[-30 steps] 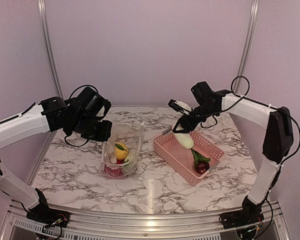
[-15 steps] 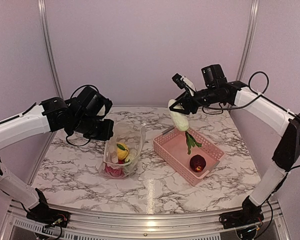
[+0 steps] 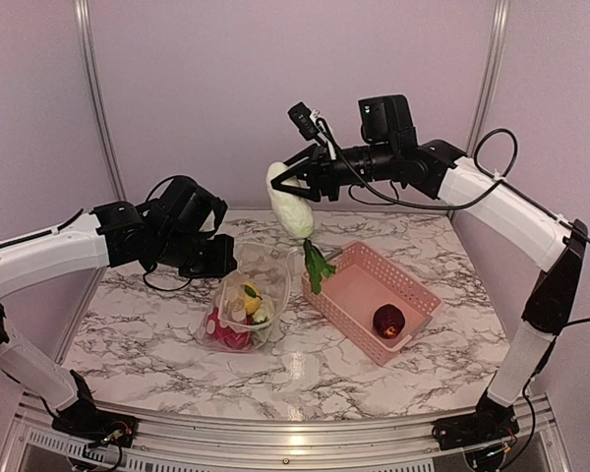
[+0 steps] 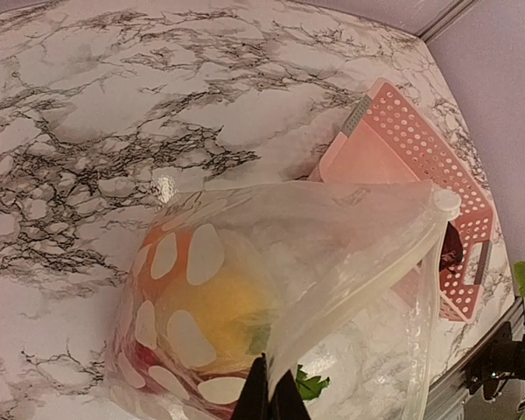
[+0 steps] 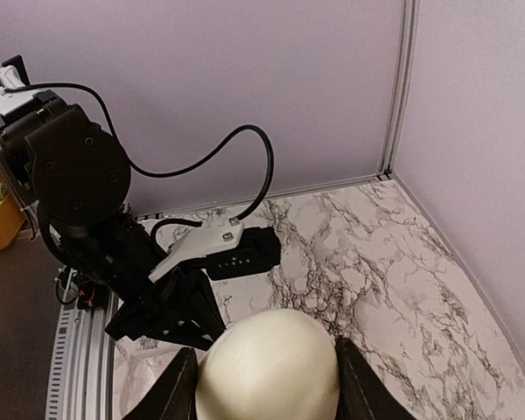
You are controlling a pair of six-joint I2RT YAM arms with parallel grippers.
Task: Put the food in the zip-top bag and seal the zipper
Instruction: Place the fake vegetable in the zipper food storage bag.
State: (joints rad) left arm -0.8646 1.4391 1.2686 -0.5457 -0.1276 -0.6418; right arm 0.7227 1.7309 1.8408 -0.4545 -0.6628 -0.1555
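The zip-top bag (image 3: 244, 300) stands open on the marble table, with yellow, red and white food (image 3: 238, 313) inside. My left gripper (image 3: 219, 259) is shut on the bag's mouth edge, holding it up. In the left wrist view the fingertips (image 4: 269, 398) pinch the film beside the whitish zipper (image 4: 367, 267). My right gripper (image 3: 287, 185) is shut on a white oblong vegetable (image 3: 291, 211) with green leaves (image 3: 318, 265), hanging in the air above and right of the bag's mouth. The right wrist view shows the white vegetable (image 5: 267, 367) between both fingers (image 5: 179, 387).
A pink slotted basket (image 3: 414, 284) sits to the right of the bag, with one dark purple-red round piece (image 3: 389, 321) in it. In the left wrist view the basket (image 4: 420, 157) lies just behind the bag. Walls close off the back and sides.
My right arm lifted the white vegetable out of the basket and carried it up and left toward the bag. The left arm shifted slightly right, still holding the bag's edge.
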